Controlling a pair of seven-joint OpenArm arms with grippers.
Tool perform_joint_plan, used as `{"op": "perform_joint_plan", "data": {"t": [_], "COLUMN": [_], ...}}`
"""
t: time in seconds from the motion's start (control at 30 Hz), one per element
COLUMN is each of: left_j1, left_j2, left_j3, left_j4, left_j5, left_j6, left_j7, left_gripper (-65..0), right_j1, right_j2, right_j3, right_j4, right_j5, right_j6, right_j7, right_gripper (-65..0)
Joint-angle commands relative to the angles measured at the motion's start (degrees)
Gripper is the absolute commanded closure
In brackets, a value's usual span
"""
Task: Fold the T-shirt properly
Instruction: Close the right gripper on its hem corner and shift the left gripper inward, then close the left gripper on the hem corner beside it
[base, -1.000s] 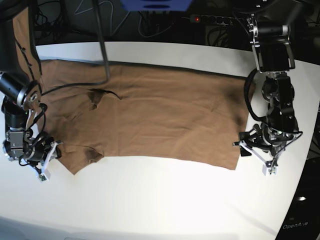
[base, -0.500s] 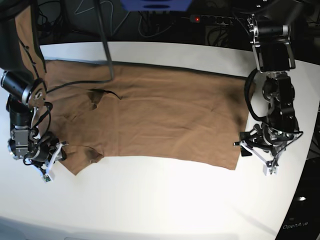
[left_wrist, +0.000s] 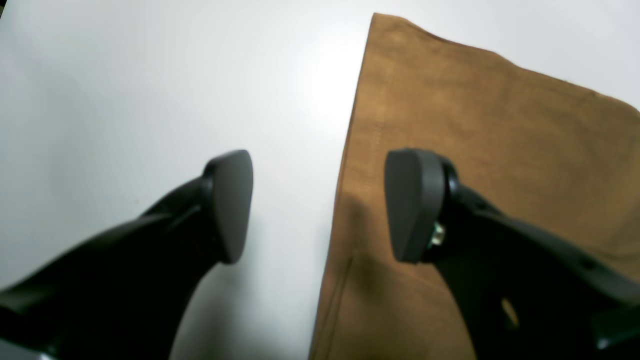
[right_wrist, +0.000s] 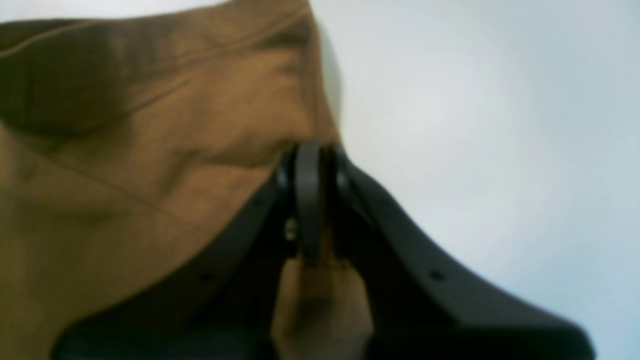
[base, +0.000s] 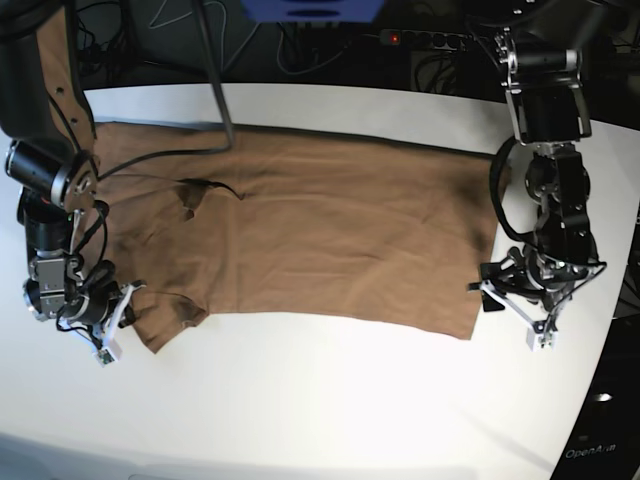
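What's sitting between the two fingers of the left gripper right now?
In the left wrist view, the open left gripper straddles the T-shirt edge: bare white table by one finger, the hem by the other. Nothing else.

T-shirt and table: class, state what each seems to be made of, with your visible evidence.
T-shirt: soft, thin, matte tan cloth, probably cotton knit; it wrinkles and shows a stitched hem. Table: smooth white hard surface, slightly glossy, possibly laminate; it reflects a bright glare.
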Motion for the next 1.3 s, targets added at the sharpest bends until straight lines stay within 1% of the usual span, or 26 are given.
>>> {"op": "perform_joint_plan", "data": {"t": [0.0, 0.1, 0.3, 0.43, 0.5, 0.6, 0.77, 0.9, 1.0, 1.07, 1.27], "left_j1": [-1.17, -1.17, -1.17, -1.61, -2.57, -5.21, -7.85, -13.12, -16.02, -17.61, -21.56], "left_j2": [-0.64, -0.55, -0.11, 2.09, 2.27, 3.76, 4.90, 4.73, 4.11, 2.97, 2.35], "left_j3": [-0.12, -0.12, -0.20, -0.20, -0.20, -0.12, -0.12, -0.12, -0.38, -0.29, -0.12], "left_j4": [1.11, 1.11, 1.11, 1.11, 1.20, 0.40, -0.12, -10.85, -18.76, -22.28, -34.06], "left_j5": [-0.09, -0.09, -0.53, -0.09, -0.53, 0.00, 0.00, 0.00, 0.00, -0.09, 0.00], "left_j6": [0.13, 0.13, 0.13, 0.13, 0.13, 0.13, 0.13, 0.13, 0.13, 0.30, 0.30], "left_j7": [-0.96, -0.78, -0.96, -1.05, -1.05, -1.05, -1.05, -1.84, -5.62, -7.64, -14.50], "left_gripper": [-40.5, -40.5, -40.5, -40.5, -40.5, -40.5, -40.5, -40.5, -40.5, -40.5, -40.5], "right_j1": [0.68, -0.38, -0.46, -0.46, -0.46, -0.46, -1.34, -1.61, -1.61, -1.61, -1.61], "right_j2": [0.40, 0.49, 0.67, 0.58, 0.58, 0.49, 0.49, 0.49, 0.49, 0.49, 0.49], "right_j3": [-0.65, -1.97, -2.06, -2.06, -2.06, -2.06, -2.06, -2.76, -3.56, -3.56, -3.56], "right_j4": [0.13, 0.13, 0.13, 0.13, 0.13, 0.13, 0.13, 0.13, 0.13, 0.13, 0.13], "right_j5": [-1.55, -1.55, -1.55, -1.55, -1.55, -1.55, -1.55, -1.55, -1.55, -1.55, -1.55], "right_j6": [0.14, 0.14, 0.14, 0.14, 0.14, 0.14, 0.14, 0.14, 0.14, 0.14, 0.14], "right_j7": [-1.14, -0.61, 0.88, 0.88, 0.88, 0.97, 1.32, 2.11, 2.11, 2.11, 2.11], "right_gripper": [-1.2, -1.0, -1.0, -1.0, -1.0, -1.0, -1.0, -1.0, -1.0, -1.0, -1.0]}}
